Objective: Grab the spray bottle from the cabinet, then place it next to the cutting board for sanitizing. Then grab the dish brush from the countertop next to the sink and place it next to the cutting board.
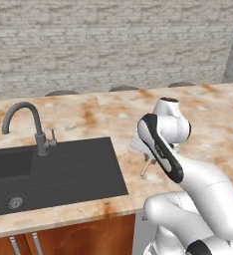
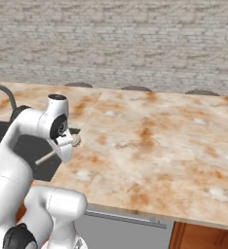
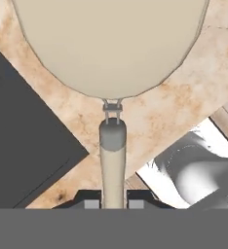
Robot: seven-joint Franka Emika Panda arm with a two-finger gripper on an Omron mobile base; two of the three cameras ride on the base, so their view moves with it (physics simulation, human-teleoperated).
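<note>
The dish brush [image 3: 111, 48] has its pale round head at the top of the hand view. Its thin handle [image 3: 112, 165] runs down between my fingertips. My gripper [image 3: 112, 203] is shut on that handle. From the base, the handle [image 1: 147, 168] pokes out below my wrist, just right of the sink [image 1: 63, 174]. The brush head [image 2: 76, 140] peeks out beside my hand over the beige countertop [image 2: 160, 146]. I cannot tell whether the brush rests on the slab or hangs above it. The spray bottle and the cutting board are out of view.
A curved grey faucet [image 1: 26, 124] stands behind the dark basin. The marble slab stretches far right and back to a brick wall [image 1: 113, 45]. Stool tops [image 1: 123, 88] show past its far edge. Red-brown cabinet doors [image 1: 88, 239] lie below the front edge.
</note>
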